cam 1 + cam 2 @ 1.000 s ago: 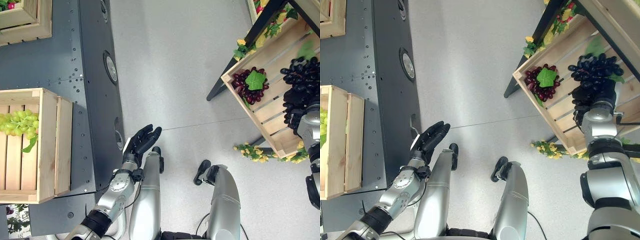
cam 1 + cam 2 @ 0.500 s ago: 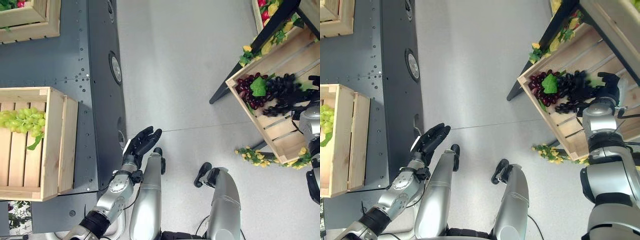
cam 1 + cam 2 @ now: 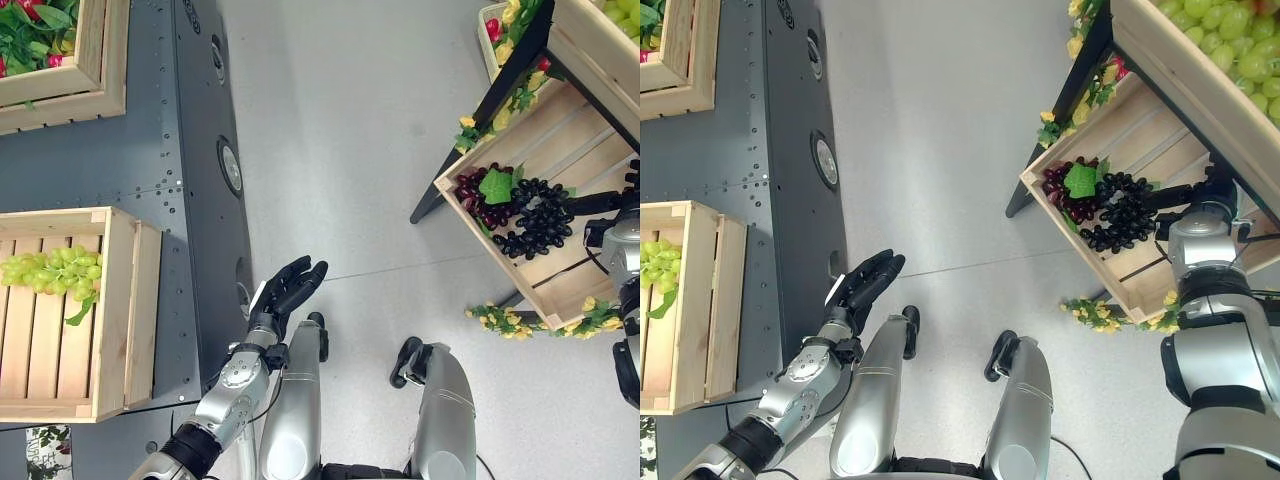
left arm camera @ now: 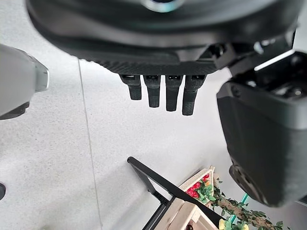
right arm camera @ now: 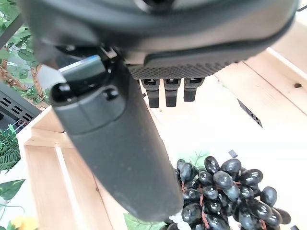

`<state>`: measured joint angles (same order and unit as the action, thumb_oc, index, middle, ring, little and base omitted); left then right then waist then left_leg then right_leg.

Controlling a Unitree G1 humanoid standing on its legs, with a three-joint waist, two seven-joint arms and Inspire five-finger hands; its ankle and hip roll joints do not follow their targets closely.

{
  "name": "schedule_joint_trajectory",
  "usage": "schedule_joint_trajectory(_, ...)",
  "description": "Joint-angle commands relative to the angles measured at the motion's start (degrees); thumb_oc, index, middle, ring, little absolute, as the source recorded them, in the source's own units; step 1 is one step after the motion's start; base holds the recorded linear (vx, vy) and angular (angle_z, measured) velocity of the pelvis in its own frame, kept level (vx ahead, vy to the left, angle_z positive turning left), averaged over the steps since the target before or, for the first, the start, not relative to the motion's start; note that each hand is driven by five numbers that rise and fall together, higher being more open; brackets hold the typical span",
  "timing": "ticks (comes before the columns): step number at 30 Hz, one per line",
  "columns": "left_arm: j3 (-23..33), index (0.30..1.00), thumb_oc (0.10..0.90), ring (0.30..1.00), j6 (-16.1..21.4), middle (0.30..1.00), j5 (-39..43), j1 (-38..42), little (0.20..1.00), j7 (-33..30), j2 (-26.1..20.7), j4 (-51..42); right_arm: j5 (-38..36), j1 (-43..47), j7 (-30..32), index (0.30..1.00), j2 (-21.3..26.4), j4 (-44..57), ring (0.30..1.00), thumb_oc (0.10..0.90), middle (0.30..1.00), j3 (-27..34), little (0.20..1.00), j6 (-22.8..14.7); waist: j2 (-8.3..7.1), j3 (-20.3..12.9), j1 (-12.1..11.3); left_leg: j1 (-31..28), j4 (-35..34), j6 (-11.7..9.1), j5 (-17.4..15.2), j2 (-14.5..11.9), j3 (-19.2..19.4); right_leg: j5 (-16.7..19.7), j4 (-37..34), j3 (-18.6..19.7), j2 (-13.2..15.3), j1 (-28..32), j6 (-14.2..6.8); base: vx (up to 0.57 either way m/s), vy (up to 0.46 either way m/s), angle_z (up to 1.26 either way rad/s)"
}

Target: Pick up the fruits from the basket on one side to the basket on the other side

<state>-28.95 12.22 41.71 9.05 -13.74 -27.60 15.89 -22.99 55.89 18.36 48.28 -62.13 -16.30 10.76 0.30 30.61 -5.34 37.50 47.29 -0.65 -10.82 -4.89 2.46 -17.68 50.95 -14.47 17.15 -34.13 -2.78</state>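
A bunch of black grapes (image 3: pixel 537 216) lies in the slanted wooden crate (image 3: pixel 520 275) on my right. It rests against a red grape bunch (image 3: pixel 477 197) that has a green leaf. My right hand (image 3: pixel 1196 195) hovers just past the black grapes (image 5: pixel 225 191), open, with straight fingers holding nothing. To my left a wooden crate (image 3: pixel 112 310) holds a green grape bunch (image 3: pixel 55 270). Low in the middle, over the floor, my left hand (image 3: pixel 286 293) is open and empty.
A dark metal platform (image 3: pixel 190 180) carries the left crate and another crate (image 3: pixel 95 60) with red fruit and leaves. Above the right crate, a black stand (image 3: pixel 500 85) holds a crate of green grapes (image 3: pixel 1230 40). A yellow flower garland (image 3: pixel 515 322) hangs below.
The black grapes went from under my right hand to lying beside the red bunch. The right hand let go and now stands apart. The camera has shifted; the left hand is still.
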Motion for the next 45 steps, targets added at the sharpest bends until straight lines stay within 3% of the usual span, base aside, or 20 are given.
schedule_joint_trajectory(1,-0.7,0.9,0.8,0.9,5.1,0.9,0.3,-1.3,0.9,1.1,1.7,-6.7,-2.8,1.5,-2.9,0.9,7.6,2.2,0.9,0.8,0.9,0.7,0.9,-8.1,1.2,-0.8,-0.6,-8.2,0.9,5.8,-9.9,0.7,6.7,0.7,-1.2,-2.3,-2.0,6.0,4.6,0.01,0.023,-0.04)
schedule_joint_trajectory(4,-0.3,0.9,0.8,0.9,5.1,0.9,0.0,-1.3,0.9,1.1,2.1,-6.3,-6.9,-2.1,-6.4,0.9,5.2,5.2,0.9,0.8,0.9,2.4,0.9,-11.7,0.75,-0.8,-0.3,-10.7,-0.4,5.7,-9.8,0.7,6.9,0.5,-2.1,-2.3,-1.8,8.4,4.5,0.01,0.007,-0.01)
schedule_joint_trajectory(8,0.2,0.9,0.8,0.9,3.8,0.9,-0.2,-0.2,0.9,0.8,2.8,-5.7,-6.8,-7.8,-10.4,0.9,0.6,9.4,0.9,0.8,0.9,3.4,0.9,-14.0,0.16,-0.8,0.1,-14.0,-1.8,5.6,-9.8,0.4,7.1,0.4,-3.3,-2.2,-1.4,11.4,4.3,0.02,0.007,-0.01)
schedule_joint_trajectory(15,1.2,0.9,0.8,0.9,1.1,0.9,-2.0,1.1,0.9,0.6,4.4,-2.2,-8.3,-18.4,-13.8,0.9,-11.3,14.5,0.9,0.8,0.9,3.6,0.9,-20.3,-0.2,-1.8,0.7,-21.0,-5.2,5.4,-9.5,-0.2,7.8,1.0,-7.1,-2.6,-0.7,19.0,3.3,0.07,0.001,-0.02)
schedule_joint_trajectory(21,3.6,0.9,0.8,0.9,-0.2,0.9,-2.6,0.4,0.9,0.8,4.5,-0.7,-8.7,-24.5,-13.8,0.9,-18.2,19.9,0.9,0.8,0.9,2.4,0.9,-22.4,-0.25,-3.3,1.1,-24.9,-9.8,4.5,-7.8,-0.3,8.2,2.4,-11.8,-2.8,-1.4,23.2,2.4,0.06,-0.019,0.0)
schedule_joint_trajectory(26,4.9,0.9,0.8,0.9,-1.9,0.9,-5.2,-1.3,0.9,1.2,4.9,-0.1,-8.9,-28.7,-14.9,0.9,-21.9,23.7,0.9,0.8,0.9,0.9,0.9,-23.0,-0.4,-4.8,1.0,-28.0,-14.2,3.7,-5.9,0.0,8.2,3.6,-16.5,-3.1,-2.4,26.6,1.9,0.06,-0.022,0.01)
schedule_joint_trajectory(30,5.3,0.9,0.8,0.9,-2.3,0.9,-10.7,-3.4,0.9,3.8,4.1,-0.3,-13.3,-34.2,-19.8,0.9,-24.1,28.5,0.9,0.8,0.9,0.3,0.9,-23.6,-0.36,-7.4,1.2,-31.5,-20.7,2.6,-3.0,0.3,8.3,5.2,-23.4,-3.6,-3.8,30.4,1.4,0.07,-0.005,0.02)
schedule_joint_trajectory(35,6.1,0.9,0.8,0.9,-3.9,0.9,-16.3,-5.9,0.9,4.4,2.9,-1.1,-15.3,-41.9,-25.2,0.9,-27.6,32.9,0.9,0.8,0.9,-1.6,0.9,-25.0,-0.2,-12.3,1.0,-36.9,-32.5,1.6,2.0,1.9,7.0,8.6,-34.4,-4.3,-5.6,35.9,0.1,0.08,0.005,0.07)
schedule_joint_trajectory(45,10.6,0.9,0.8,0.9,-3.5,0.9,-18.0,-11.2,0.9,2.6,2.7,0.0,-17.7,-50.1,-29.8,0.9,-32.6,39.6,0.9,0.8,0.9,-3.8,0.9,-22.1,0.36,-19.0,0.2,-42.5,-46.9,0.9,7.6,3.1,4.1,13.2,-46.4,-5.6,-7.4,41.0,-1.3,0.04,0.012,0.14)
